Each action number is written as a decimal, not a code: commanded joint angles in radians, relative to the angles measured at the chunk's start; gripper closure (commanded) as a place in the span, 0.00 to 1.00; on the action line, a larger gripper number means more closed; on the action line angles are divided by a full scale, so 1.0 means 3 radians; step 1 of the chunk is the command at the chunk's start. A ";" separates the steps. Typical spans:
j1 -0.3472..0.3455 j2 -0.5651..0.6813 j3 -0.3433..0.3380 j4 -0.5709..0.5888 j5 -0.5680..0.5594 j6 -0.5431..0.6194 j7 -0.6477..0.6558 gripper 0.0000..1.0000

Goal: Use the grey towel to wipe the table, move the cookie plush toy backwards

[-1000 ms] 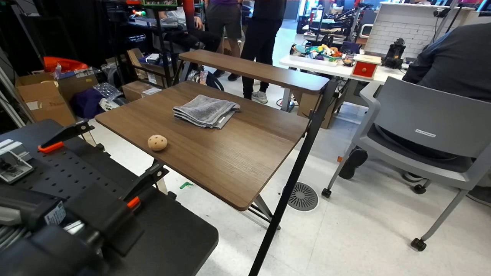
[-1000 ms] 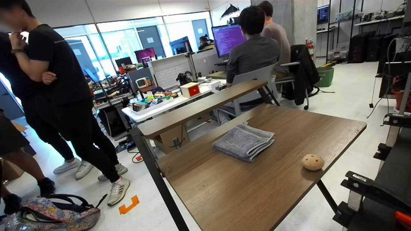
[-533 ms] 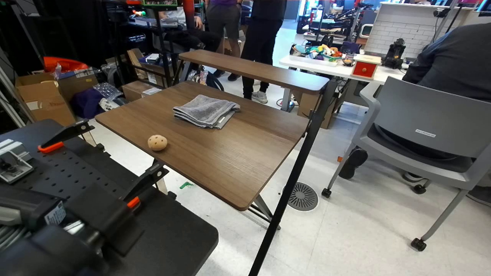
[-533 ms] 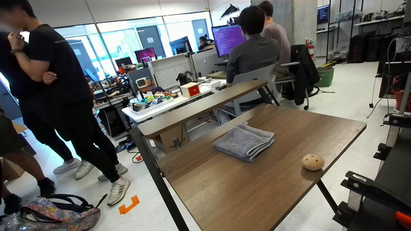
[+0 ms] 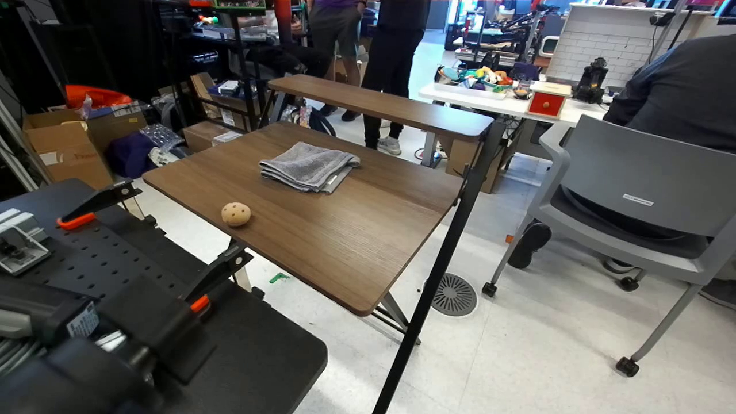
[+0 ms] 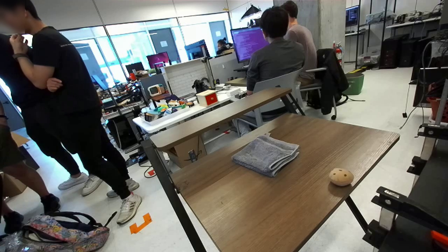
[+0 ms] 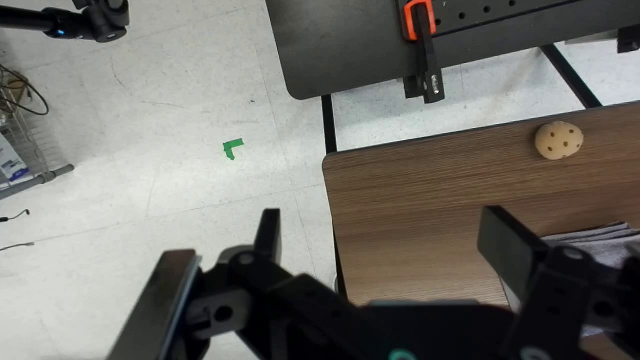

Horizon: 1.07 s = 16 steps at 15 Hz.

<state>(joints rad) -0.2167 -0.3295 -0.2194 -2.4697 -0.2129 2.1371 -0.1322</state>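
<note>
in both exterior views the grey towel [image 5: 309,165] lies folded on the brown worktop [image 5: 351,236], on the side toward the raised shelf [image 5: 379,107], and the cookie plush toy [image 5: 236,214] sits near the opposite long edge, the one facing the black table [image 5: 276,345], apart from the towel. in the wrist view the jaws stand wide, one of them hiding part of the towel.

In an exterior view, well apart from the nearest corner of the surface [image 6: 266,210], a person in dark shorts [image 6: 10,152] stands a little differently than before: a bare forearm [image 6: 2,109] with a dark band [image 6: 3,116] now shows there. Also in an exterior view, beyond the far edge, a person in grey shorts [image 5: 335,31] has now a slightly different pose.
</note>
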 commanded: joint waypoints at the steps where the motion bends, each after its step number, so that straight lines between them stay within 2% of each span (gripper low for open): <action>1: -0.0007 0.0001 0.0006 0.0004 0.0003 -0.0005 -0.0003 0.00; 8: -0.0007 0.0001 0.0006 0.0004 0.0003 -0.0005 -0.0003 0.00; 10: 0.0051 0.0075 -0.0104 0.0138 0.0506 -0.0086 0.0013 0.00; 13: 0.0106 0.0212 -0.0099 0.0152 0.1069 0.0024 0.0138 0.00; 15: 0.0198 0.0371 -0.0039 0.0095 0.1526 0.0286 0.0263 0.00; 16: 0.0284 0.0541 0.0043 0.0062 0.1776 0.0589 0.0392 0.00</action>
<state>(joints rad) -0.1906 -0.2763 -0.2331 -2.4544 0.1555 2.1677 -0.0915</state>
